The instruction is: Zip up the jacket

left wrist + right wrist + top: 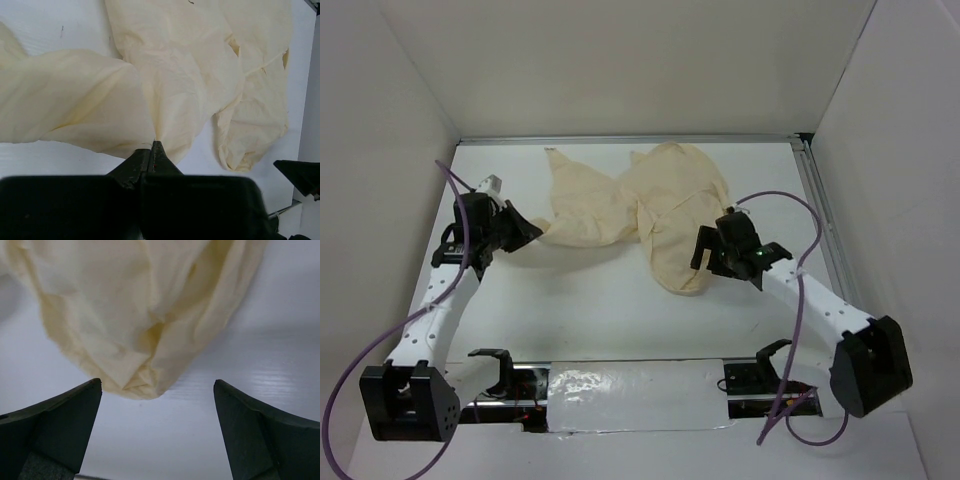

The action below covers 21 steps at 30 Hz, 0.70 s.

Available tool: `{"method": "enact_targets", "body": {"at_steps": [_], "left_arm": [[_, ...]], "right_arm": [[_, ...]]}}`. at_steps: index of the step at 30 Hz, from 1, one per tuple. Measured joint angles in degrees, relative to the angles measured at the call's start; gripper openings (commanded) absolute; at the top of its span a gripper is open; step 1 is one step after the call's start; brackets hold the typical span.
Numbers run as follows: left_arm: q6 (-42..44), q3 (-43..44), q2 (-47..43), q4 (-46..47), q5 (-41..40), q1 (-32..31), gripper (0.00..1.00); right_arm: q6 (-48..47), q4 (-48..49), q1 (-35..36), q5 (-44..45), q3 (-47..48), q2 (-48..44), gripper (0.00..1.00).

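Item 1: jacket (640,210). Pale cream-yellow soft fabric. It is lying crumpled on the far half of the white tabletop (600,310), between the two arms, bunched up and not spread flat. One stretch of cloth is reaching leftward to the left hand. A rounded lower fold is pointing toward the near edge, just beside the right hand. Whether its front is closed cannot be told.

Item 2: left hand (532,232). It is sitting at the left side of the tabletop, at the end of the stretched cloth. In the left wrist view its fingers (159,156) are pressing fully together, pinching a gathered point of the jacket fabric at their tips. The cloth is fanning out from that pinch.

Item 3: right hand (157,383). It is standing wide open and holding nothing. Its two dark fingers (60,425) are standing well apart, one at either side of the right wrist view. The jacket's rounded fold is lying on the tabletop ahead of the gap, and neither finger is touching it.

Item 4: purple cables (810,300). One is looping along each arm.

Item 5: reflective strip (630,395). It is running along the near edge between the arm bases.
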Motion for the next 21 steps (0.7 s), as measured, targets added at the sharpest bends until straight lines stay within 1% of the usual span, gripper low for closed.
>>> {"method": "enact_targets", "body": {"at_steps": [4, 5, 6, 7, 8, 9, 10, 11, 12, 15, 17, 19, 21], "left_arm": [[0.00, 0.00, -0.22, -0.26, -0.96, 0.00, 0.00], [0.00, 0.00, -0.22, -0.39, -1.11, 0.00, 0.00], [0.00, 0.00, -0.24, -0.42, -1.25, 0.00, 0.00], [0.00, 0.07, -0.24, -0.39, -1.33, 0.02, 0.00], [0.00, 0.11, -0.24, -0.37, -1.40, 0.02, 0.00], [0.04, 0.24, -0.24, -0.37, -1.44, 0.02, 0.00], [0.07, 0.50, -0.24, -0.37, -1.44, 0.02, 0.00], [0.11, 0.98, -0.09, -0.35, -1.44, 0.02, 0.00], [0.17, 1.66, 0.15, -0.24, -1.38, 0.04, 0.00], [0.39, 6.25, 2.71, 0.07, -0.92, 0.68, 0.00], [0.52, 11.78, 6.19, -0.09, -1.18, 1.68, 0.00], [0.72, 19.37, 11.08, 0.09, -1.79, 3.28, 0.00], [1.38, 30.75, 17.68, -2.03, -1.25, 5.77, 0.00]], "right_arm": [[4.42, -0.55, -0.31, 5.33, 0.00, 8.98, 0.99], [5.40, -0.63, -0.46, 6.32, 0.00, 10.86, 0.97], [6.36, -0.57, -0.72, 7.19, 0.00, 12.55, 0.91], [7.13, -0.50, -1.03, 7.65, 0.02, 13.97, 0.76], [7.61, -0.50, -1.31, 8.09, 0.17, 15.34, 0.68], [8.37, -0.57, -1.62, 8.39, 0.66, 16.70, 0.57], [8.87, -0.63, -2.01, 8.55, 1.53, 18.34, 0.32], [8.96, -0.72, -2.49, 8.74, 3.04, 20.48, 0.10], [9.11, -1.03, -3.02, 9.14, 4.90, 22.32, 0.00], [8.46, -3.17, -4.44, 10.45, 13.68, 26.53, 0.00], [6.16, -5.16, -4.74, 10.78, 22.21, 26.82, 0.00], [3.58, -7.17, -4.63, 10.25, 34.93, 27.39, 0.00], [1.03, -9.11, -4.31, 8.70, 52.11, 29.90, 0.00]]}}
